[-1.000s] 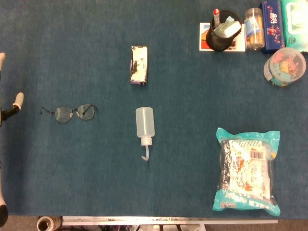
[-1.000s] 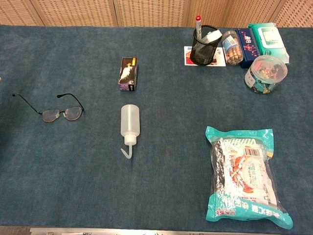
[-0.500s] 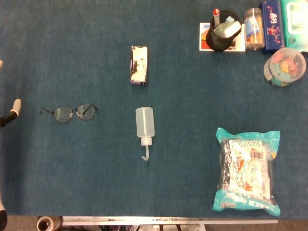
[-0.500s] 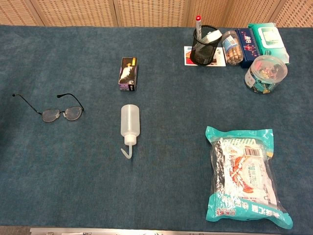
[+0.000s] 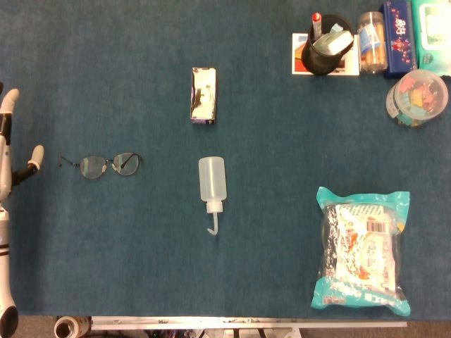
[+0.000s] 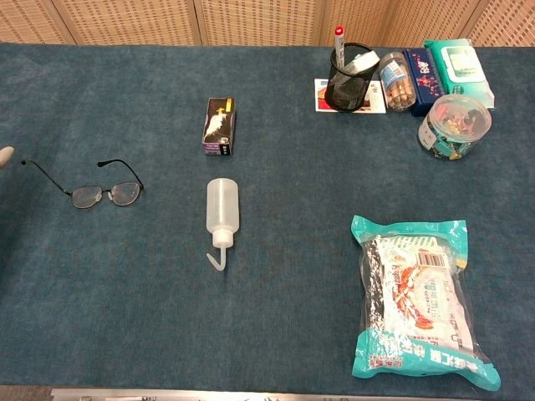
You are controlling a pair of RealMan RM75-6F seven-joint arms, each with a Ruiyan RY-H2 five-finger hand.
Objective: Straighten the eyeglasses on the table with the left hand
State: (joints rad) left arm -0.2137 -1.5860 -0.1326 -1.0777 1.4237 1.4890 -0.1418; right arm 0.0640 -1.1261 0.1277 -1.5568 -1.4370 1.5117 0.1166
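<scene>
Thin-framed eyeglasses (image 5: 106, 165) (image 6: 102, 192) lie on the blue table at the left, temples unfolded and pointing away from me. My left hand (image 5: 8, 162) shows at the left edge of the head view, fingers spread and holding nothing, a short way left of the glasses and not touching them. In the chest view only a fingertip (image 6: 4, 154) of it peeks in at the left edge. The right hand is out of both views.
A small dark box (image 5: 203, 95) and a white squeeze bottle (image 5: 212, 185) lie mid-table. A snack bag (image 5: 363, 248) sits front right. A pen cup (image 5: 324, 48), jars and boxes crowd the back right corner.
My left hand has come back in from the left edge toward the glasses, after drawing back half a second ago. The glasses have not moved.
</scene>
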